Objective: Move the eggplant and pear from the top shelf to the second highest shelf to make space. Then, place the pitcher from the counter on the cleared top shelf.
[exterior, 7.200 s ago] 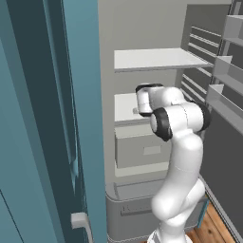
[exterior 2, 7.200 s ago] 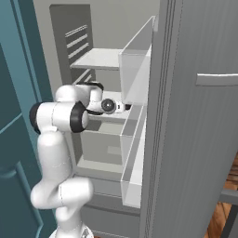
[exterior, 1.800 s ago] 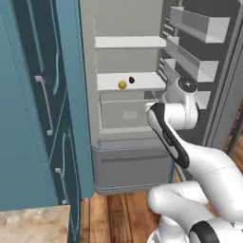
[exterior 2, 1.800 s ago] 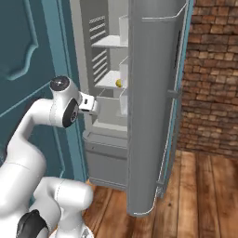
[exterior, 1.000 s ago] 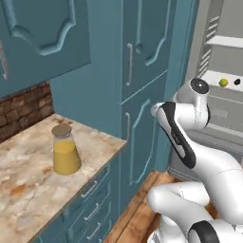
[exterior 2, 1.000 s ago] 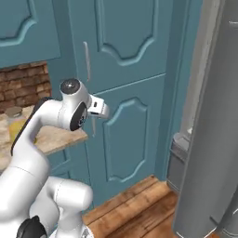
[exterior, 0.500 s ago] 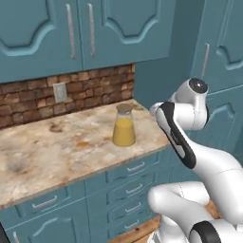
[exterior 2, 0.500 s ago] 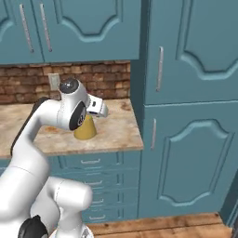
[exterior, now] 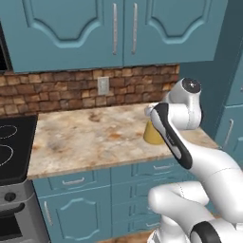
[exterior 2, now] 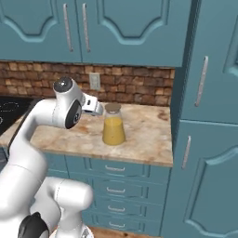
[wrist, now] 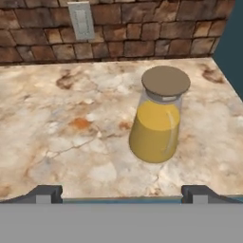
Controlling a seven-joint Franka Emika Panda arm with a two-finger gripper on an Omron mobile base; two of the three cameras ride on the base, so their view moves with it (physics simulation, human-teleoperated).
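Note:
The pitcher (wrist: 156,126), a clear vessel of yellow-orange liquid with a flat grey-brown lid, stands upright on the beige marbled counter (wrist: 71,137) near its right end. In the right base view the pitcher (exterior 2: 113,125) is just right of my hand, and in the left base view my arm hides most of the pitcher (exterior: 152,135). My gripper (wrist: 122,195) is open, its two dark fingertips (wrist: 45,193) spread wide at the counter's front edge, short of the pitcher and holding nothing. The eggplant, the pear and the shelves are out of view.
A brick wall with a white outlet (wrist: 81,20) backs the counter. A black stove (exterior: 12,147) adjoins it on the left, and a tall teal cabinet (exterior 2: 204,116) on the right. Teal wall cabinets (exterior: 118,28) hang above, with drawers (exterior 2: 116,169) below.
The whole picture has swung from the open fridge to the counter, so the base has moved. The pitcher now sits close in front of the hand. The gripper stays open.

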